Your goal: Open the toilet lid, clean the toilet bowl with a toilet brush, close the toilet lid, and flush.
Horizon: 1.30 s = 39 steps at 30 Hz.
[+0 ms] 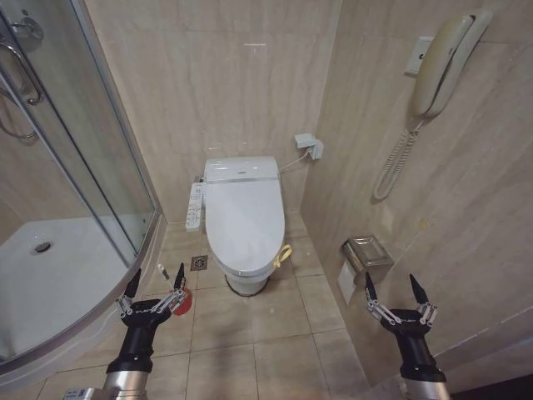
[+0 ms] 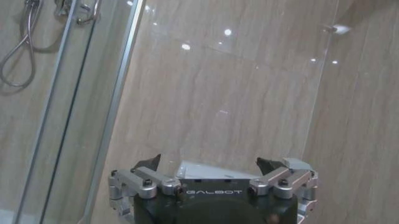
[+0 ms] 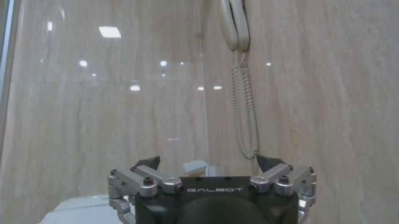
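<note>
Lid's down: the big white plastic oval toilet lid [image 1: 244, 218] sits shut, well ahead of my left gripper [image 1: 155, 279] and right gripper [image 1: 392, 286], both spread, empty. I'd hook its front yellow ribbon [image 1: 284, 255] slowly.

The beige tiled floor [image 1: 275, 350] carries the toilet bowl [image 1: 247, 279], a red holder [image 1: 181, 298] and a drain [image 1: 199, 263].

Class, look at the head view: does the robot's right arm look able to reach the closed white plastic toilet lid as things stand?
Probably yes. The right gripper hangs open and empty above bare floor tiles, and nothing stands between it and the closed white plastic toilet lid. The lid sits farther ahead, so the arm must extend.
</note>
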{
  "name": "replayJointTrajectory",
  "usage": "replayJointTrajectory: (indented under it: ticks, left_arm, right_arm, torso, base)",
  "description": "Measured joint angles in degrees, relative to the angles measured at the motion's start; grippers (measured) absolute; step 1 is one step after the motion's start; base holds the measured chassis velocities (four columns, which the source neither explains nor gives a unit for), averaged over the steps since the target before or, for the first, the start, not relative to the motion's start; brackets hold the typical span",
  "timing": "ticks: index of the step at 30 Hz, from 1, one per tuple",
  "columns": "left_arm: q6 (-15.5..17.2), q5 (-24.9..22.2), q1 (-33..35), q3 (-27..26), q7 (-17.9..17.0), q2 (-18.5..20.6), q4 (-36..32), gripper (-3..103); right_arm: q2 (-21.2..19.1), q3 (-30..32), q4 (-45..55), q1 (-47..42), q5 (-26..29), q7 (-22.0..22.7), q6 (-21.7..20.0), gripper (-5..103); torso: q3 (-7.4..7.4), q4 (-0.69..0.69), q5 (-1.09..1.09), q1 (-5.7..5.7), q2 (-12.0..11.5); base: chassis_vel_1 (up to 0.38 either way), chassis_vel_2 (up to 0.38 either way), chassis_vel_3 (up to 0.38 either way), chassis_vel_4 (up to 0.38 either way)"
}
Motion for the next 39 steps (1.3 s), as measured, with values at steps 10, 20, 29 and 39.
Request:
replayJointTrajectory:
  ticks: [10, 20, 29, 39]
  left_arm:
    - [0.03, 0.15, 0.27, -0.04, 0.07, -0.27, -0.07, 100]
    - [-0.27, 0.22, 0.48, 0.07, 0.11, -0.63, -0.22, 100]
    - [-0.86, 1.05, 1.18, -0.05, 0.13, -1.09, -0.90, 100]
    - [-1.44, 1.65, 1.80, -0.17, 0.44, -1.09, -1.47, 100]
  right_arm:
    - [-0.01, 0.05, -0.33, 0.33, 0.12, -0.04, 0.83, 100]
    - [-0.11, 0.06, -1.00, 0.50, 0.09, -0.07, 1.25, 100]
    - [-0.60, 0.23, -0.39, 0.55, 0.84, 0.05, 1.43, 100]
    - [-0.66, 0.27, -0.27, 0.29, 2.06, -1.77, 2.09, 100]
  torso:
    - [-0.01, 0.00, -0.09, 0.01, 0.00]
    - [0.00, -0.01, -0.01, 0.00, 0.00]
    - [0.00, 0.00, -0.02, 0.00, 0.00]
    - [0.00, 0.00, -0.01, -0.01, 0.00]
  base:
    - [0.162, 0.157, -0.153, -0.147]
    - [0.006, 0.013, 0.004, -0.002]
    - [-0.010, -0.013, 0.007, 0.005]
    - [0.000, 0.000, 0.000, 0.000]
